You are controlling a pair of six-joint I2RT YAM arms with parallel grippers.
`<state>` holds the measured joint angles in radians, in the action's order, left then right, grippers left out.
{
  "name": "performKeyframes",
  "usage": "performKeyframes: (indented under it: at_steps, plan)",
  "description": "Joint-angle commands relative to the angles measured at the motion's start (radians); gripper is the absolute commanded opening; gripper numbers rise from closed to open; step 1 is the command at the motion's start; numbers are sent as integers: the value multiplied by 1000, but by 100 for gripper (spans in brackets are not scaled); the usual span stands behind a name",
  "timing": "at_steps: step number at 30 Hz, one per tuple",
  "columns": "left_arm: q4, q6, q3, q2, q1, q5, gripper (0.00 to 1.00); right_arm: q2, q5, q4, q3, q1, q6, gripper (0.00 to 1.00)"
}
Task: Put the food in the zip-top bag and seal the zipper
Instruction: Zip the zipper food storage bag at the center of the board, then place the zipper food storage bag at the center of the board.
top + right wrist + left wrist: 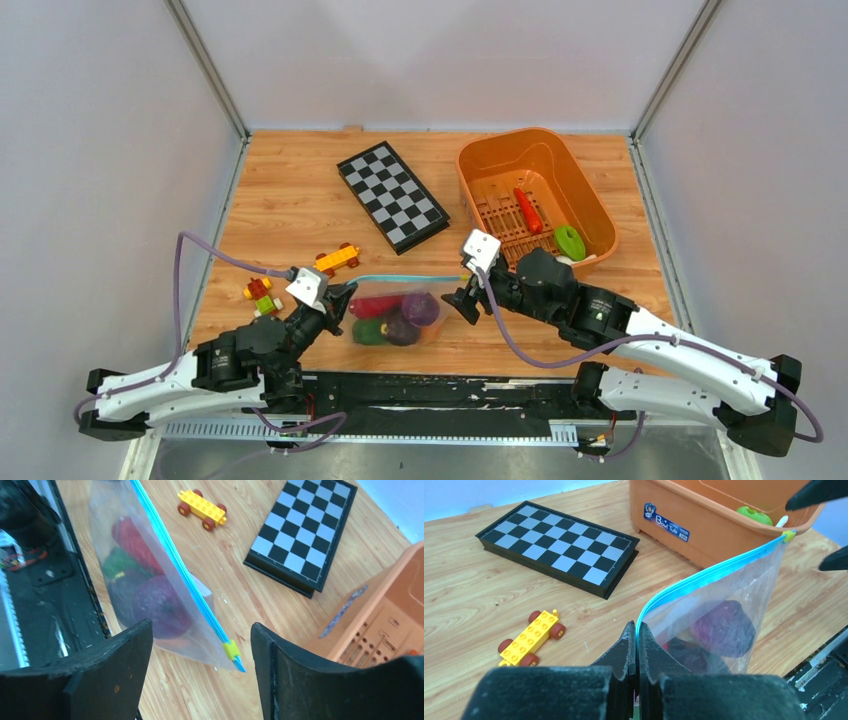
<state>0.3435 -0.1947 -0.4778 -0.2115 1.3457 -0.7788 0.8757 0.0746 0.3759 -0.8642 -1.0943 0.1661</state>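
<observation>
The zip-top bag (395, 318) lies at the near table edge, lifted at its zipper (405, 279). It holds the food: a purple piece (421, 308), a red piece (375, 304), a green piece (367, 333) and a dark piece (401, 328). My left gripper (637, 630) is shut on the zipper's left end (644, 617). My right gripper (200, 627) is open, its jaws on either side of the zipper's right end, where a yellow slider (231, 650) sits. It touches nothing. A red piece (527, 210) and a green piece (570, 242) lie in the orange basket (590, 195).
A folded checkerboard (392, 195) lies at the back centre. A yellow toy car (338, 260) and multicoloured brick pieces (260, 295) sit left of the bag. The basket stands at the back right, close to my right arm.
</observation>
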Motion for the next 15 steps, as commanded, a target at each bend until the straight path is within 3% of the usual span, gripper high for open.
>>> performKeyframes:
  at_steps: [1,6,15]
  plan:
    - [-38,-4,-29,-34,-4,22,0,-33,-106,-164,-4,4,-116,79]
    - [-48,14,-43,-56,-5,85,0,58,-178,-106,-78,4,33,90]
    - [-91,20,-47,-104,-5,134,0,368,-370,-19,-263,4,207,82]
